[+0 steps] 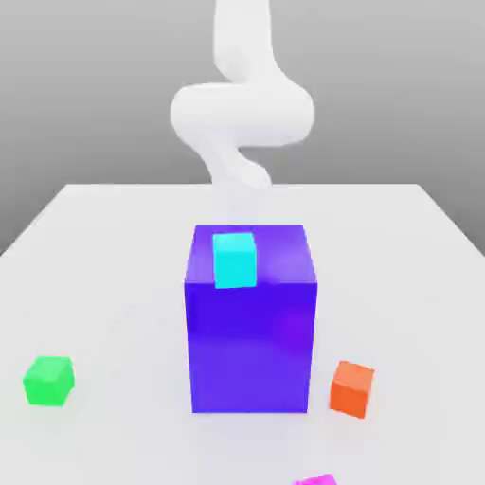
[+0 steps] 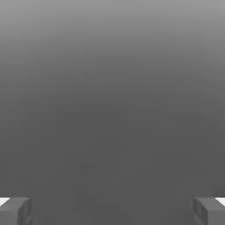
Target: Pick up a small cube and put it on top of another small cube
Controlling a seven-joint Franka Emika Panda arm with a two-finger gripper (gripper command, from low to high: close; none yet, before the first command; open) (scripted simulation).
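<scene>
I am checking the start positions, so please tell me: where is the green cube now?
In the exterior view, the green cube sits on the table at that view's left, apart from its nearest neighbour, the big blue-purple block.

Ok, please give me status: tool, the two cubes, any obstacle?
Tool open, nothing held. Magenta cube and green cube apart on the table. Big blue-purple block stands between arm and magenta cube.
</scene>
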